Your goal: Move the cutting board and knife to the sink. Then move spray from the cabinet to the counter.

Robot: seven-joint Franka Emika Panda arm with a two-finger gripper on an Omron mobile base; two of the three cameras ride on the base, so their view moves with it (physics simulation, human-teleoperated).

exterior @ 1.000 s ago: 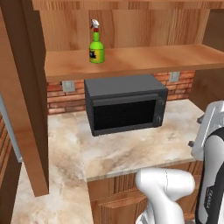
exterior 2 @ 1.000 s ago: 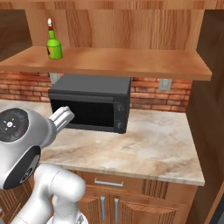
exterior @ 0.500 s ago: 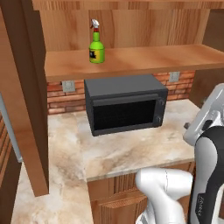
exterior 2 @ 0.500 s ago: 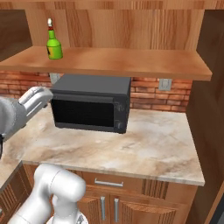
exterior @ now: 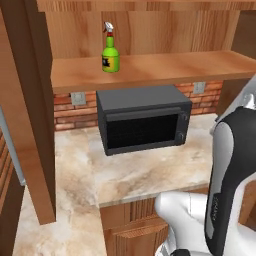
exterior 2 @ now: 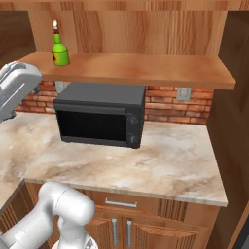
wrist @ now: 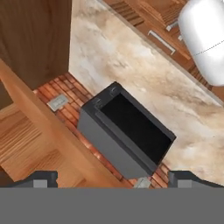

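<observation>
Spray (exterior: 110, 50) upright on the cabinet (exterior: 150, 30) shelf board, at about 11 o'clock above the microwave (exterior: 143, 125); in the right base view spray (exterior 2: 60, 47) sits at 10 o'clock of the microwave (exterior 2: 102, 114), near the shelf's left end. Label too small to read.

Cabinet (exterior 2: 146, 29) top cut by the frame edge in both base views. Microwave stands on the surface (exterior: 140, 175) against a brick wall (exterior: 65, 107), clear of the spray. Outlets (exterior: 77, 98) on the brick at 9 and 3 o'clock of the microwave.

Surface (exterior 2: 170, 160) marbled; base cabinets (exterior 2: 121, 228) below it, partly covered by the arm.

Hand view: rolled; microwave (wrist: 127, 131) seen from above, surface (wrist: 131, 57) at 12 o'clock of it, shelf edge running across at 8 o'clock. Pincer (wrist: 112, 179): tips just show at the bottom edge, wide apart, released, nothing between them. Fingers largely cut off by the frame.
</observation>
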